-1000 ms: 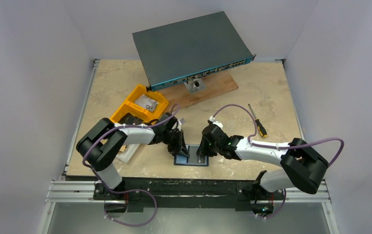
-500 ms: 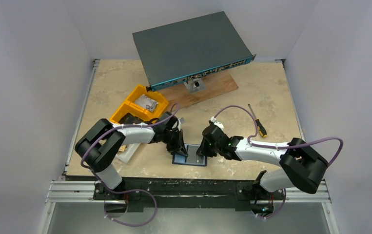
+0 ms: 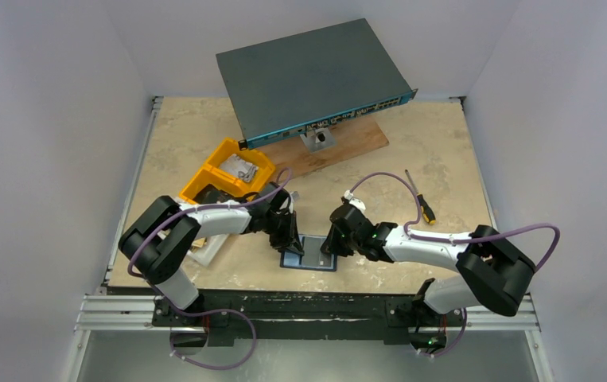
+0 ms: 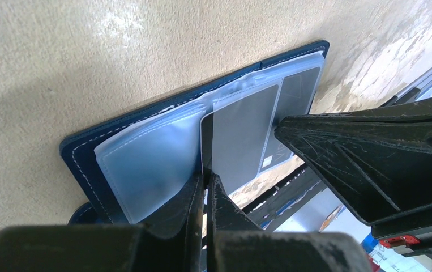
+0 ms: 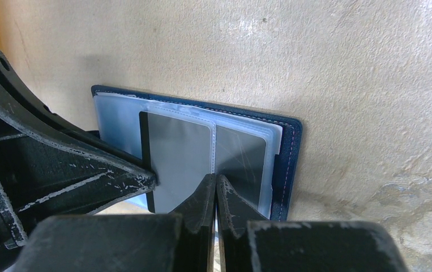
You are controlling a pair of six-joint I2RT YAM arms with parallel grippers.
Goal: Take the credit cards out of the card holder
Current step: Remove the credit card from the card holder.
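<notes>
The navy card holder (image 3: 312,262) lies open on the table's near middle, its clear sleeves (image 4: 145,164) facing up. A grey credit card (image 4: 242,133) sticks partway out of a sleeve. My left gripper (image 4: 206,180) is shut on that card's dark edge, as the right wrist view also shows, with the card (image 5: 179,158) against a left fingertip (image 5: 142,181). My right gripper (image 5: 216,182) is shut, its tips resting on the seam between two sleeve pockets. A second card (image 5: 242,161) sits inside the right pocket. Both grippers (image 3: 292,239) (image 3: 330,245) meet over the holder.
A yellow bin (image 3: 228,171) stands just behind the left arm, with a white flat item (image 3: 208,248) beside it. A grey network switch (image 3: 312,79) leans on a wooden board (image 3: 348,143) at the back. A screwdriver (image 3: 421,199) lies to the right. The table's front rail (image 3: 308,306) is close.
My right gripper's jaws have closed fully. The left gripper and the holder have shifted slightly to the left.
</notes>
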